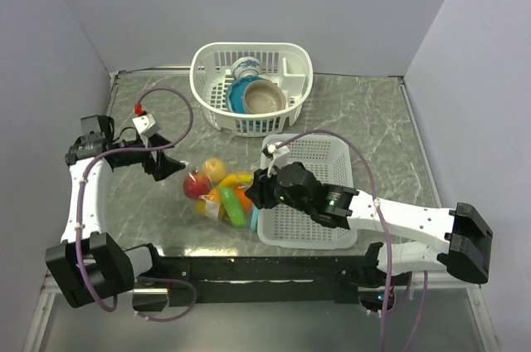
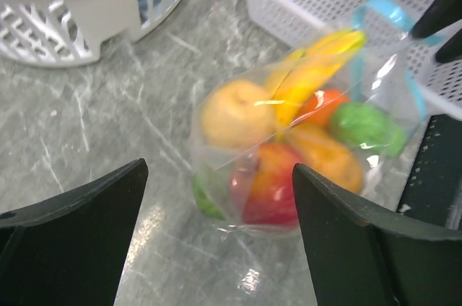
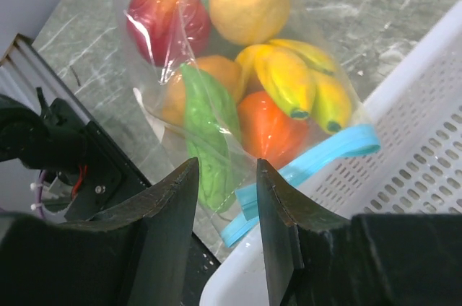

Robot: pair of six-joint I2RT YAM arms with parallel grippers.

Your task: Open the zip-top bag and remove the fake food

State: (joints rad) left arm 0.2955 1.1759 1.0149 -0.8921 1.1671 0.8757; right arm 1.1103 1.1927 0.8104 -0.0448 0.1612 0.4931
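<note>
Lying on the marbled table [image 1: 377, 119] near its front edge, the zip-top bag [image 1: 217, 196] holds the fake food [image 3: 285, 79]: apple, lemon, bananas, orange, green pieces. Its zip strip [image 3: 321, 156] rests against the rectangular basket [image 1: 323, 161]. Right gripper [image 3: 225, 172]: jaws narrowly parted at the zip end, clamping nothing. Left gripper [image 1: 170, 163]: jaws wide apart, just left of the bag, not touching. Farther back: round basket [image 1: 207, 66] holding bowls [image 1: 264, 97].
</note>
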